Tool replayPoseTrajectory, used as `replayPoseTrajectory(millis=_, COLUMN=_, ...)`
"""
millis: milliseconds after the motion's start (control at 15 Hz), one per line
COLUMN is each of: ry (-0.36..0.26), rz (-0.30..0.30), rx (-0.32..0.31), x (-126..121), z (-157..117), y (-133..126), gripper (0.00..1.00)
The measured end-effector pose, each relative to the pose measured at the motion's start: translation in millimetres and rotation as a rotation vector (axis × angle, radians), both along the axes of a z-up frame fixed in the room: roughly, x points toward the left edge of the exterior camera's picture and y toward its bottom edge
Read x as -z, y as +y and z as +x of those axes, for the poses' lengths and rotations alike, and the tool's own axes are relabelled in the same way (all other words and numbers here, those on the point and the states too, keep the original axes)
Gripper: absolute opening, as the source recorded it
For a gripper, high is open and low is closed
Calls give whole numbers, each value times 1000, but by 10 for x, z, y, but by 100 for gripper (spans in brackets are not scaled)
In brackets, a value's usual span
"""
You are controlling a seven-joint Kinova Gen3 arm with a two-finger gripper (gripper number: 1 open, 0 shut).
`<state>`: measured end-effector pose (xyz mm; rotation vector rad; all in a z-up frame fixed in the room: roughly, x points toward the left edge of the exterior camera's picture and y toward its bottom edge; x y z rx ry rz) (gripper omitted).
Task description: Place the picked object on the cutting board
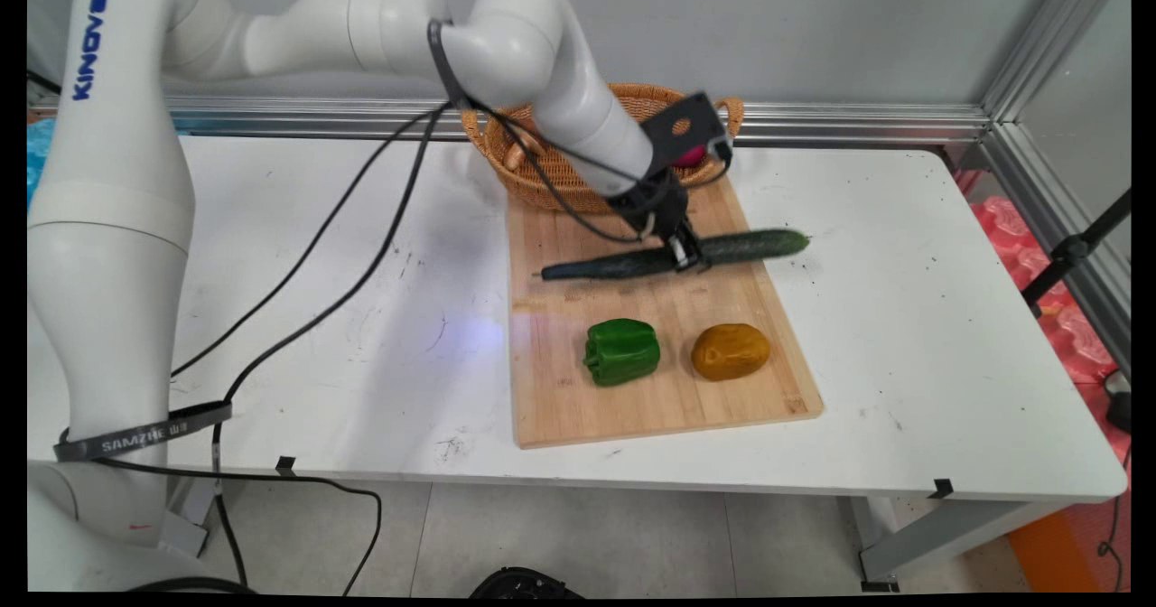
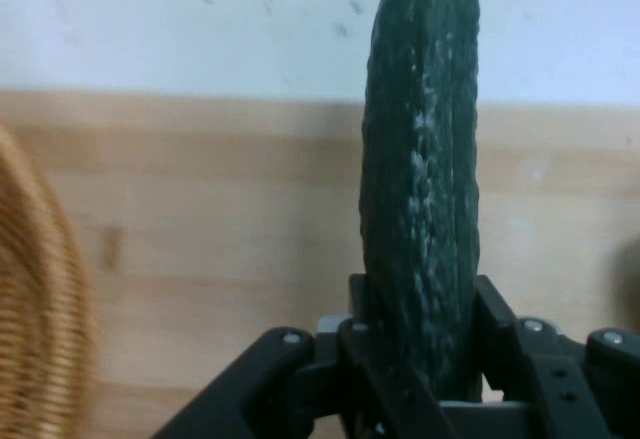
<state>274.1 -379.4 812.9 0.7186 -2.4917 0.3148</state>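
Observation:
A long dark green cucumber (image 1: 750, 245) is held just above the far part of the wooden cutting board (image 1: 650, 399), its right end reaching past the board's edge. My gripper (image 1: 686, 255) is at its middle, shut on the cucumber (image 2: 420, 189), which runs up between the two fingers (image 2: 497, 319) in the hand view. Nearer on the board sit a green bell pepper (image 1: 621, 350) and a brownish-yellow potato (image 1: 731, 350), side by side.
A wicker basket (image 1: 542, 178) stands at the board's far end, partly behind my arm, with something red and something orange inside; its rim (image 2: 35, 299) shows at the left of the hand view. Black cables hang over the table's left half.

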Motion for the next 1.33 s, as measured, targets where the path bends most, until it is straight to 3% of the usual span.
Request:
replayPoseTrajectory(millis=333, ry=14, rz=-73, rx=-17, x=-505, z=184, y=-291, gripper=0)
replayPoseTrajectory(millis=600, ry=-18, rz=-142, rx=-54, x=-744, z=563, y=-627, gripper=0)
replayPoseTrajectory(millis=933, ry=-40, rz=-184, rx=-91, x=-733, z=966, y=-950, gripper=0)
replayPoseTrajectory(millis=1333, ry=-41, rz=-211, rx=-131, x=-561, z=1192, y=-1230, gripper=0)
